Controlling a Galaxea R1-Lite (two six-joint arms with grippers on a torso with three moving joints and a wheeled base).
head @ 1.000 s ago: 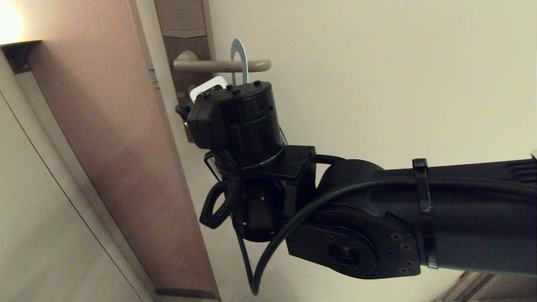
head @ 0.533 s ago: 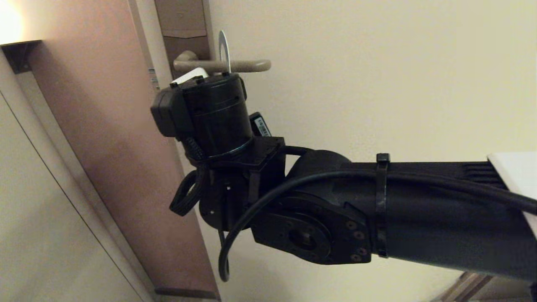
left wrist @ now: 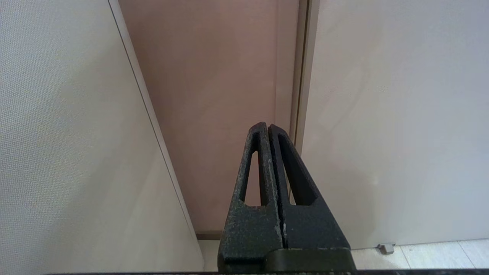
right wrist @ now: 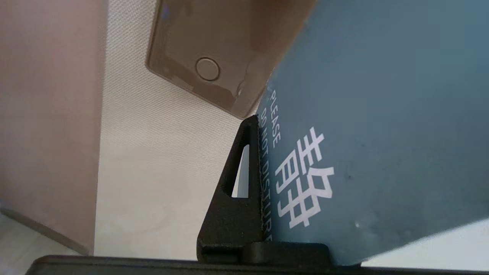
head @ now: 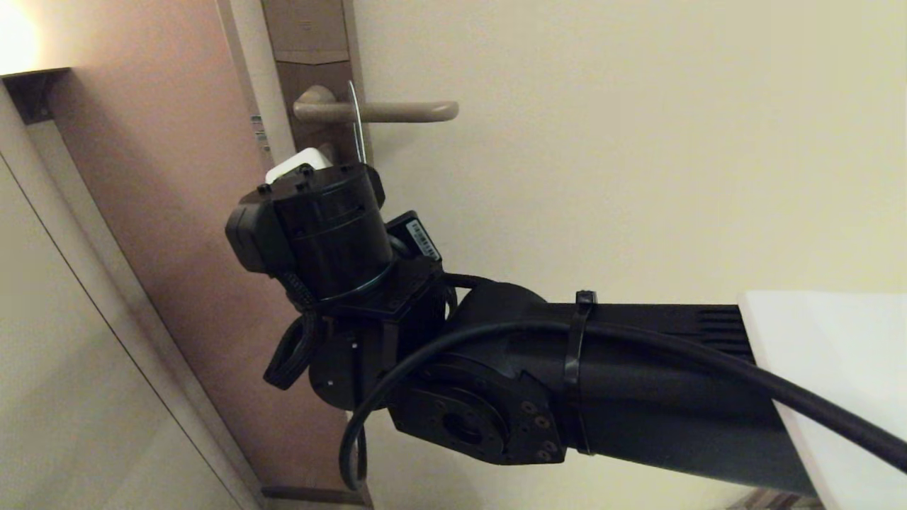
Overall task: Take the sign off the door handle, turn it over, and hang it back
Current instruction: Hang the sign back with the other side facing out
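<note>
Door handle (head: 397, 111) free along its outer half toward the rounded end. Inner half obstructed: sign (head: 356, 120) hangs edge-on there, right pincer (head: 322, 166) just beneath. Lock plate (head: 312, 64) bounds the left side.

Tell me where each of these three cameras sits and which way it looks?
Head view: from the robot's head, looking down at the door handle; the right arm fills it, the sign edge-on over the handle.
Left wrist view: behind the shut left gripper, facing a wall and brown panel.
Right wrist view: behind the right gripper, shut on the sign's teal face.
Shared: head and right wrist views both show the sign.
</note>
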